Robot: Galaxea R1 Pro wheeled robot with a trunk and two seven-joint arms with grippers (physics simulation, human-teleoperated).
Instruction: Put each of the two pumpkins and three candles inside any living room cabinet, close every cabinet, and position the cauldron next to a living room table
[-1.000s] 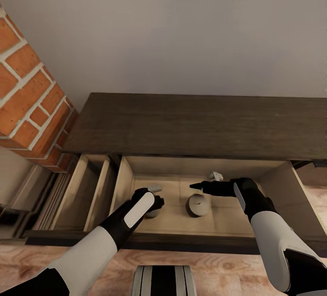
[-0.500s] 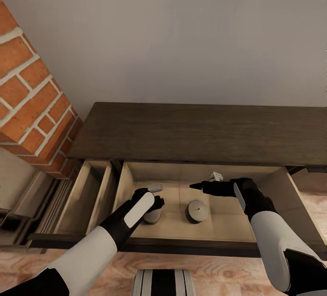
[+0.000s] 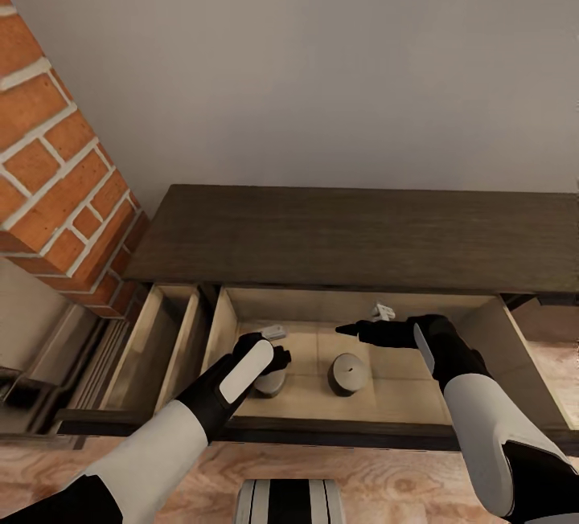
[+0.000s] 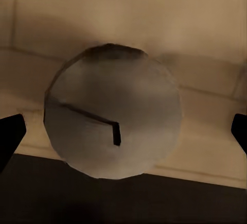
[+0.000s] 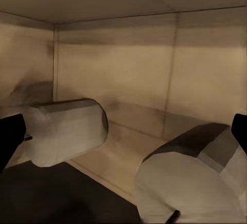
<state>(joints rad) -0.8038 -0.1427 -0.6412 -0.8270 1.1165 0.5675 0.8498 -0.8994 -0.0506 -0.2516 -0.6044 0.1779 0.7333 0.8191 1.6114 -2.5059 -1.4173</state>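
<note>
The cabinet (image 3: pixel 354 239) drawer is open. The left gripper (image 3: pixel 273 357) is spread above a candle (image 4: pixel 113 126); at three o'clock the right gripper (image 3: pixel 347 330) is spread too. A straight lift is advised.

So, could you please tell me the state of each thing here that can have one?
Wide drawer: pulled open.
Narrow drawer: pulled open.
Candle under the left gripper: upright on the drawer floor, not gripped.
Middle candle: upright, free.
Left gripper: open.
Right gripper: open, empty.
</note>
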